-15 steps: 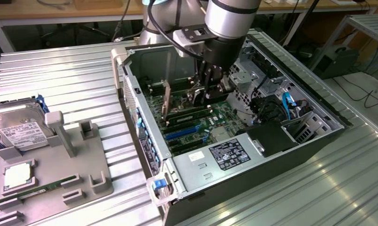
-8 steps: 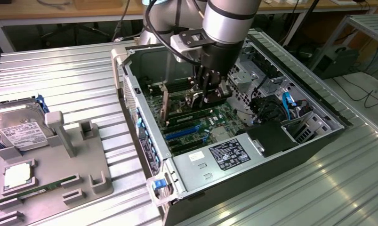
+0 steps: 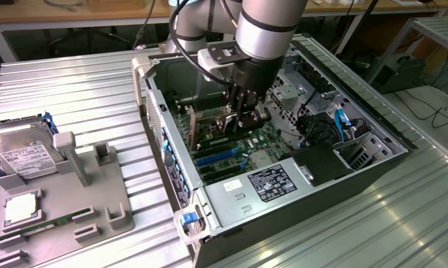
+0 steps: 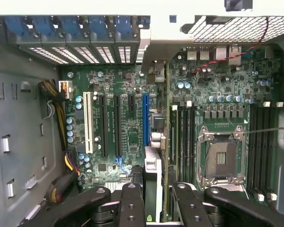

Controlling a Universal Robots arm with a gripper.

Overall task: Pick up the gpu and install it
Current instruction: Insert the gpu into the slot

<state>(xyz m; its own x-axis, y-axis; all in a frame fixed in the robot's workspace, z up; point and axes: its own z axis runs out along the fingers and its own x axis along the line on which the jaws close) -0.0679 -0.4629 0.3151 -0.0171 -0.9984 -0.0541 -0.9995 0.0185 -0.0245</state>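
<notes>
while the dark two-fingered gripper [image 3: 244, 113] hangs inside the open black computer case [image 3: 372, 167], its fingers [image 4: 131, 205] are clamped on the thin flat dark gpu card [image 4: 153, 177], which stands on edge just above the green motherboard [image 4: 109, 85]. in the wrist view the card lies just beside the long blue expansion slot [image 4: 145, 118], running the same way but apparently not seated. doing this step well looks to mean lining the card's lower edge over the slot along its whole length, bracket end toward the row of blue-clipped openings [image 4: 85, 28] in the case wall. i'd judge a straight, level descent best; any tilt could jam a corner or scrape the small parts nearby. on the exterior view's left, the silver hard drive with white label [image 3: 23, 156] lies well apart.
</notes>
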